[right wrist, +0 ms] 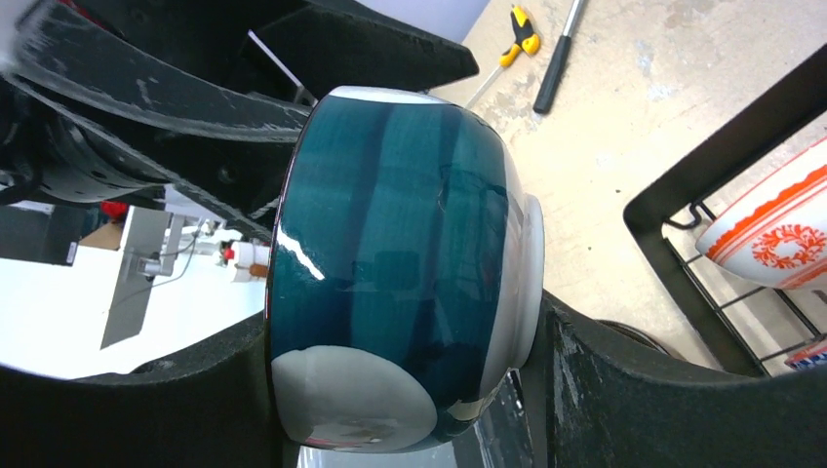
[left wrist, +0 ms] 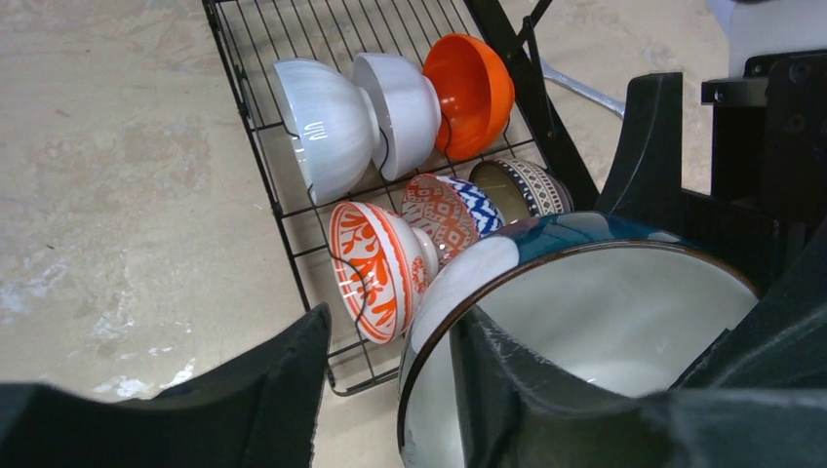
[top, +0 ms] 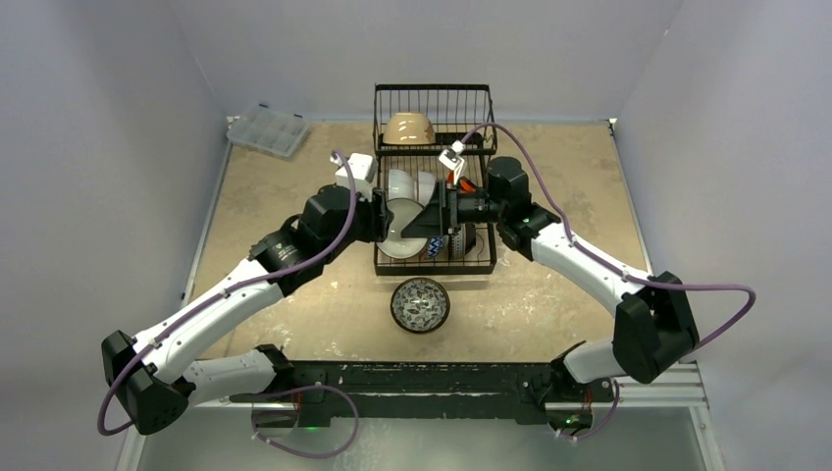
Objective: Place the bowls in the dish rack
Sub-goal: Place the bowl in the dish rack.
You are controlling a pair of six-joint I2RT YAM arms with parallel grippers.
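A teal bowl (top: 397, 228) with a white lining is held on its side just above the front of the black wire dish rack (top: 483, 263). My right gripper (right wrist: 405, 375) is shut on the teal bowl (right wrist: 400, 244), one finger across its mouth and one on its foot. My left gripper (left wrist: 390, 336) is open: one finger reaches inside the bowl (left wrist: 595, 322), the other stands clear of its rim. The rack (left wrist: 252, 107) holds two white bowls (left wrist: 327, 122), an orange bowl (left wrist: 473, 88), an orange floral bowl (left wrist: 375, 263) and several patterned ones. A tan bowl (top: 409, 129) sits in the raised basket.
A dark patterned bowl (top: 420, 304) sits upright on the table in front of the rack. A clear plastic compartment box (top: 267, 130) lies at the far left corner. Hand tools (right wrist: 541, 44) lie on the table beside the rack.
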